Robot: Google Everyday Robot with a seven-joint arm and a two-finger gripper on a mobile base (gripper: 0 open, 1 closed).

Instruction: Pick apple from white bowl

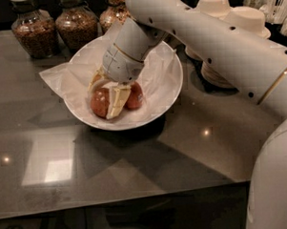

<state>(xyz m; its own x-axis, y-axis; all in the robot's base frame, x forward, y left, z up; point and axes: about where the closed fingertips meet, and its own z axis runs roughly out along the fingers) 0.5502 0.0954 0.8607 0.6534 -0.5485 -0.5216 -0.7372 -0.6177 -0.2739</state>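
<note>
Hand is down in the white bowl, fingers clamped either side of the apple, which sits at 8 o'clock of bowl centre. Second apple just beside at its 3 o'clock. Bowl sits on the counter.

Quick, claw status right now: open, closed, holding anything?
Claw: down in the white bowl, closed on the apple, which is not yet lifted out.
</note>
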